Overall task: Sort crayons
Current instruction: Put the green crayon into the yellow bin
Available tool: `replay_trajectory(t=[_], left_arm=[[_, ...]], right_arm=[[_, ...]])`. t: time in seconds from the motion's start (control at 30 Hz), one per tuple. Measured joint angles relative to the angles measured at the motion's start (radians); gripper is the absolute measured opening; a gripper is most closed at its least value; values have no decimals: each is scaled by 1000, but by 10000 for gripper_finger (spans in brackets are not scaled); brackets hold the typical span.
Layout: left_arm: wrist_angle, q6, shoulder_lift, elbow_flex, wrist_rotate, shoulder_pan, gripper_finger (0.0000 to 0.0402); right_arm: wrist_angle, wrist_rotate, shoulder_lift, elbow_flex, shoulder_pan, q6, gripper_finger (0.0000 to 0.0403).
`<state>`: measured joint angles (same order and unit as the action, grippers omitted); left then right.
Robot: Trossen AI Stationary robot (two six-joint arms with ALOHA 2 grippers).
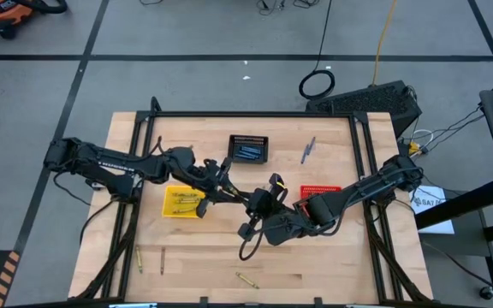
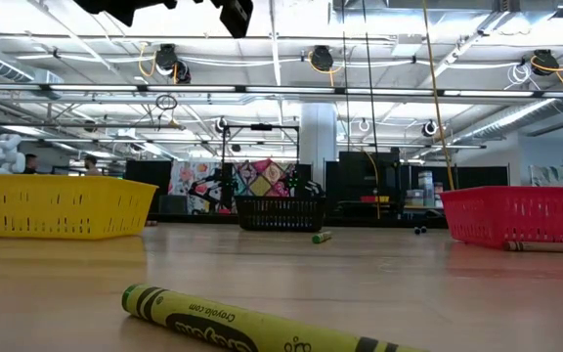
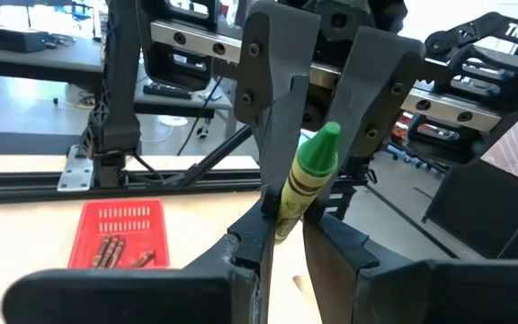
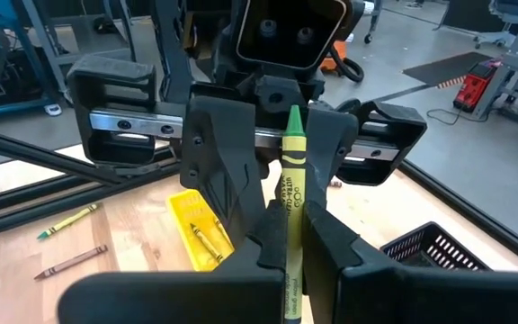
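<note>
Both grippers meet mid-frame in the high view, above the table (image 1: 315, 274). Left gripper (image 3: 281, 211) pinches one end of a yellow-green crayon (image 3: 306, 180); right gripper (image 4: 290, 225), fingers shut, clamps the same crayon (image 4: 291, 193) at the other end. Outward: yellow basket (image 1: 183, 202) left of centre with crayons inside, red basket (image 1: 319, 190) right of centre, black basket (image 1: 248, 148) above. Loose crayons lie bottom left (image 1: 139, 259), bottom centre (image 1: 246, 280), and upper right (image 1: 307, 149).
</note>
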<state>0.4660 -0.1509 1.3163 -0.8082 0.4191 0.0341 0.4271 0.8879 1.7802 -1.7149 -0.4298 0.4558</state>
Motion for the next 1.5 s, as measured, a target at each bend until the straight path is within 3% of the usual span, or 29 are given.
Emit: replay_trajectory(t=[0.37,0.63,0.97,1.5], left_arm=[[6,34,0,0,-4,0,65],[22,36,0,0,-5,0,9],[18,54,0,0,-5,0,9],[-45,62,-2,-1,0,-8,9]], right_arm=[[-3,-2,0,0,11,2,0],[-5,-1,-2,0,11,2,0],[-2,-2,-2,0,11,2,3],[3,-1,-5,2,9,31,111]])
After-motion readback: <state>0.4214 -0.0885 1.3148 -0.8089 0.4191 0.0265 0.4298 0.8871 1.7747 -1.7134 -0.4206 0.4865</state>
